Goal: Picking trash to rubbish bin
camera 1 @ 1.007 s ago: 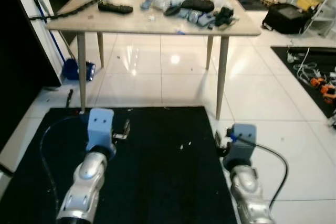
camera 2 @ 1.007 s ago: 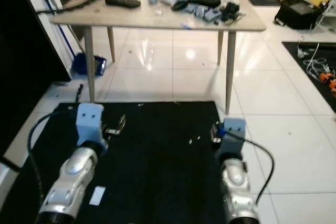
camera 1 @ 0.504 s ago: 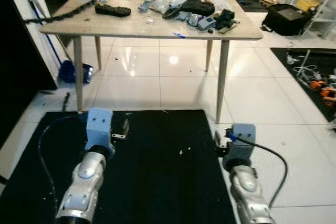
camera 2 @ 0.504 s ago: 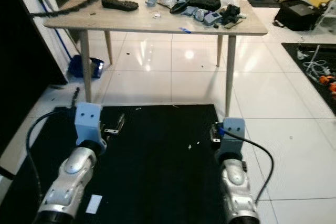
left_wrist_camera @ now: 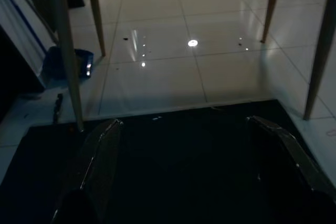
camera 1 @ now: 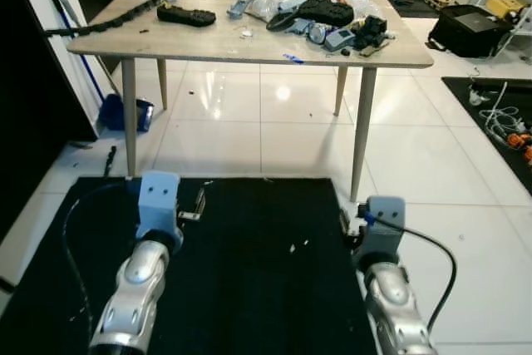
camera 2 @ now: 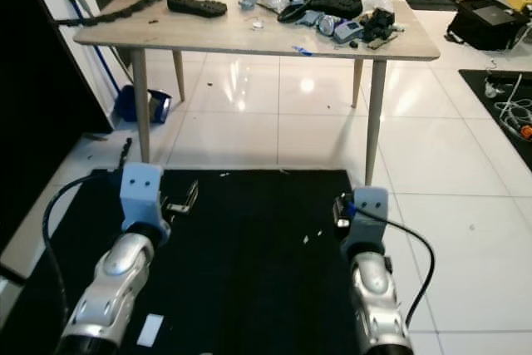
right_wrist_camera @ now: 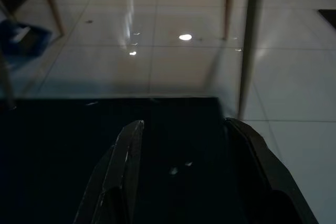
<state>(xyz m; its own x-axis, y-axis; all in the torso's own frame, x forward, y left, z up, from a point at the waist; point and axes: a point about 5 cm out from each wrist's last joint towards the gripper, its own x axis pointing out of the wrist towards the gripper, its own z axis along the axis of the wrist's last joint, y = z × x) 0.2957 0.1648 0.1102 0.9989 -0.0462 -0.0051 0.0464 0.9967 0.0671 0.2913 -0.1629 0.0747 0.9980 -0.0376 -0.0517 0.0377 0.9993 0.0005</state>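
Black mat (camera 1: 249, 272) carries small white scraps (camera 1: 293, 248).

A wooden table (camera 1: 249, 39) stands on white floor tiles (camera 1: 291, 139), its far half strewn with clutter (camera 1: 324, 18), a dark flat object (camera 1: 187, 15) near its left edge. A black mat (camera 1: 249, 272) lies on the floor before it, flecked with small white scraps (camera 1: 293, 248).

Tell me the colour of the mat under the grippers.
Black; the mat shows best in the left eye view.
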